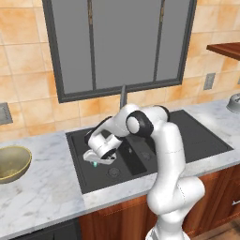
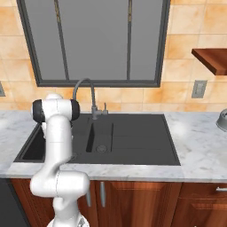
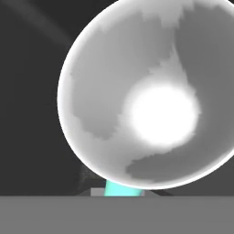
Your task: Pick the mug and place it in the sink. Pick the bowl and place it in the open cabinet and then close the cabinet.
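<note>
My gripper (image 1: pixel 96 160) hangs low over the left basin of the black sink (image 1: pixel 187 136), shut on the teal mug (image 1: pixel 95 164), of which a small teal patch peeks out under the hand. The hand view looks straight into the mug's pale grey inside (image 3: pixel 151 100), with a strip of its teal outside (image 3: pixel 121 188) at the bottom and the dark basin around it. The olive-tan bowl (image 1: pixel 11 161) sits on the marble counter at the far left, well apart from the hand. A reddish-brown wall shelf shows at the upper right.
The grey gooseneck faucet (image 2: pixel 84 88) rises behind the sink's divider. A grey metallic rounded object (image 1: pixel 234 103) rests on the counter at the far right. A window spans the tiled wall. Wooden drawers (image 2: pixel 133 199) run below the counter.
</note>
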Controlling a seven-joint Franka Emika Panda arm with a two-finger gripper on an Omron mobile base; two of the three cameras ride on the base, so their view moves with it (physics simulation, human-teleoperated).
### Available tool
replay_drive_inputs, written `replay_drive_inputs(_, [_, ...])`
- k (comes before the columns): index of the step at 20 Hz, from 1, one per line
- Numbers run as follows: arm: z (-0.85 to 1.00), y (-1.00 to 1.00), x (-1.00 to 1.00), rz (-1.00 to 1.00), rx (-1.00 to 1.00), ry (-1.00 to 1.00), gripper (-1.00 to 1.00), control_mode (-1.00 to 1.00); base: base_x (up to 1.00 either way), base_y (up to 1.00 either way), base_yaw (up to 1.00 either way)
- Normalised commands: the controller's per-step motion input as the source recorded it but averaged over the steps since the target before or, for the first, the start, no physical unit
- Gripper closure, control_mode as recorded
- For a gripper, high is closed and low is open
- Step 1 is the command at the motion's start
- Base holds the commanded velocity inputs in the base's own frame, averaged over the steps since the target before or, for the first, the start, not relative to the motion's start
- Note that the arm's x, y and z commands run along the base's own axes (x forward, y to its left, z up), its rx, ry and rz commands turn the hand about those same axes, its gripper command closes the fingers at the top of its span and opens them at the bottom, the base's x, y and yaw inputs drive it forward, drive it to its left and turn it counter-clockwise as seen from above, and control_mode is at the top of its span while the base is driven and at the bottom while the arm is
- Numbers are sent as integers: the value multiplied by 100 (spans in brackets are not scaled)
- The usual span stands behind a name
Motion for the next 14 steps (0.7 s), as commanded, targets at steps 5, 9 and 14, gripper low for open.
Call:
replay_drive_inputs(5, [-55,9,37,0,0,0,100,-100,0,0,0])
replay_drive_inputs(9, [-47,7,32,0,0,0,100,-100,0,0,0])
replay_drive_inputs(14, [-44,5,24,0,0,0,-100,-100,0,0,0])
